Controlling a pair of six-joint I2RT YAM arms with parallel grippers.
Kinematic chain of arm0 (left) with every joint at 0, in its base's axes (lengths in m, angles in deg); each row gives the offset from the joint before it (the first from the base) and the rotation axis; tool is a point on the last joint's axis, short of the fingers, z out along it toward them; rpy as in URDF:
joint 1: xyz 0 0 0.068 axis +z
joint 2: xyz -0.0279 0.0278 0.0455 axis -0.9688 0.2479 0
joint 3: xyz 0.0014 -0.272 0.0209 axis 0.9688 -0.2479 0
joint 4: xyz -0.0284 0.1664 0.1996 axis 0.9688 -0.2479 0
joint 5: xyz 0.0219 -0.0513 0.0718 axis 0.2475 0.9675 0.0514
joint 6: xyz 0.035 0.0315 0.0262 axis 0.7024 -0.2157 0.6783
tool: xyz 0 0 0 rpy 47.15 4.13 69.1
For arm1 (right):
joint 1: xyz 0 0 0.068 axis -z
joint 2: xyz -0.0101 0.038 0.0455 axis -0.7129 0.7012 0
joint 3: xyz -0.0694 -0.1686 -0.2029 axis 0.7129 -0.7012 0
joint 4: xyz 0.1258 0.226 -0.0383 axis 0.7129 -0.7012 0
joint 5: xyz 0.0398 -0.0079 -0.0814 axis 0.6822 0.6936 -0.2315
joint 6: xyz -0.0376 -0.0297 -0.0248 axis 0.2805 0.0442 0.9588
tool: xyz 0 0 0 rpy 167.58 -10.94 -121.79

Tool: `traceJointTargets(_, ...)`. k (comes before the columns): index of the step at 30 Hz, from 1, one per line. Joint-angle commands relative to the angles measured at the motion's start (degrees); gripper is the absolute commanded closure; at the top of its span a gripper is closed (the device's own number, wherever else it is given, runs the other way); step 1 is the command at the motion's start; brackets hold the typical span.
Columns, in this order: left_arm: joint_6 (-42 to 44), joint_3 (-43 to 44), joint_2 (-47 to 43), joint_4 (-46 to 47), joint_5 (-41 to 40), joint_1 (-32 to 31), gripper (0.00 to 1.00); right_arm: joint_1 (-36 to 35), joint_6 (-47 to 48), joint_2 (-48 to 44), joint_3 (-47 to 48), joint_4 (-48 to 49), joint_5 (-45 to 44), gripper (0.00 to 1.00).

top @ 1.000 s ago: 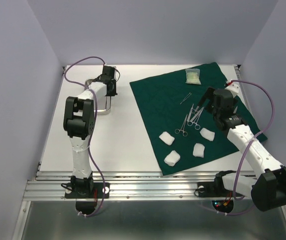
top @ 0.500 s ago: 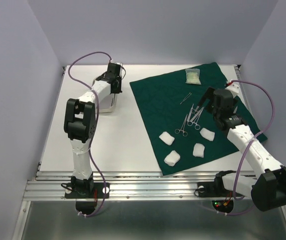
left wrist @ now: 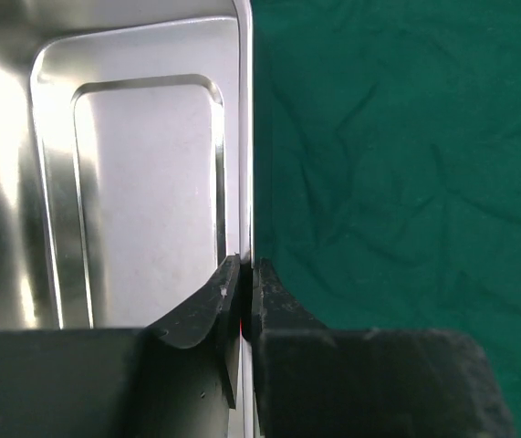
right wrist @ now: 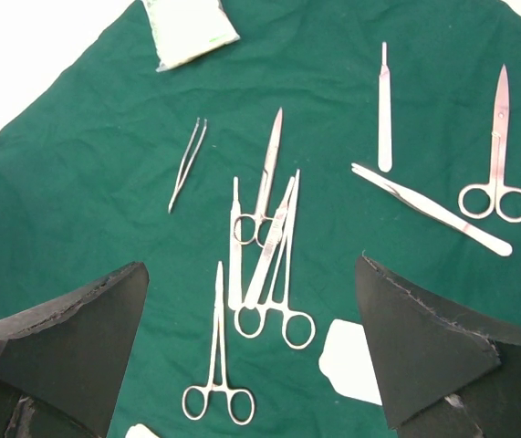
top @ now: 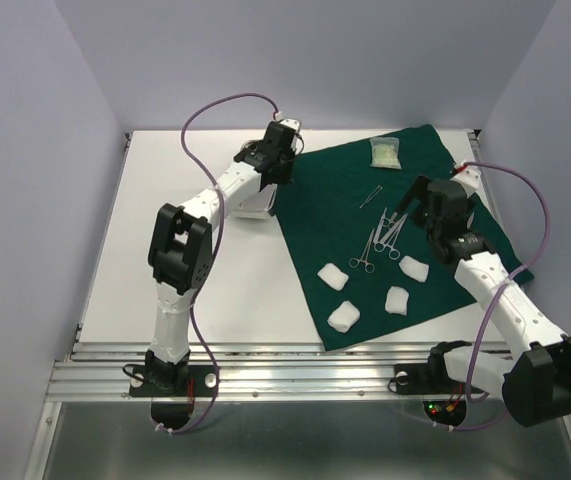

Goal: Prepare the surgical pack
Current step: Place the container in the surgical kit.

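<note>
As left hand (left wrist: 246, 274) pinches tray (left wrist: 141, 182) rim, drape (left wrist: 397, 164) apparently lies beneath.

Steel tray (left wrist: 141, 182) at left edge of green drape (top: 315, 200); on it: forceps (top: 380, 240), 4 gauze pads (top: 334, 277), packet (top: 385, 152).

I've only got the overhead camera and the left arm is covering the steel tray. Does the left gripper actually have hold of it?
Observer: Yes. The left gripper is pinched shut on one rim of the small rectangular shiny steel tray.
Operator: Anything inside it?
Observer: No, the part of its floor that shows is bare.
Operator: And the right gripper?
Observer: The right gripper is open, holding nothing, above steel scissor-like forceps lying on the large dark green cloth drape.
</note>
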Motion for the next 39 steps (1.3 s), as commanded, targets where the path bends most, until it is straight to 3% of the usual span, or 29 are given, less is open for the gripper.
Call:
traceJointTargets(1, -0.15, 2.31, -2.38, 0.52, -3.24, 1.74, 1.0, -0.27, -0.36, -1.67, -0.98, 0.95, -1.31, 0.0)
traceJointTargets(11, -1.99, 1.07, -3.0, 0.7, -3.77, -0.37, 1.0, -0.27, -1.15, -0.53, -0.63, 1.04, -0.08, 0.0)
traceJointTargets(31, -11.75, 4.67, 4.2, 0.43, -7.55, -9.07, 1.0, -0.27, -1.94, 0.43, -0.36, -0.19, 0.28, 0.0)
traceJointTargets(33, -12.1, 4.76, 4.99, 0.08, -6.76, -9.07, 0.92, -0.27, -2.11, 0.87, -0.01, -0.71, 0.28, 0.0)
traceJointTargets(34, -12.11, 4.76, 5.08, -0.09, -5.88, -9.16, 0.76, -0.27, -2.2, 1.31, 0.42, -1.15, 0.19, 0.0)
traceJointTargets(36, -12.11, 4.5, 5.0, -0.1, -4.65, -9.16, 0.58, -0.27, -2.38, 1.75, 0.86, -1.59, 0.28, 0.0)
traceJointTargets(39, -11.49, 4.41, 3.86, 0.08, -3.77, -9.25, 0.41, -0.27, -2.73, 2.37, 1.04, -1.68, 0.8, 0.0)
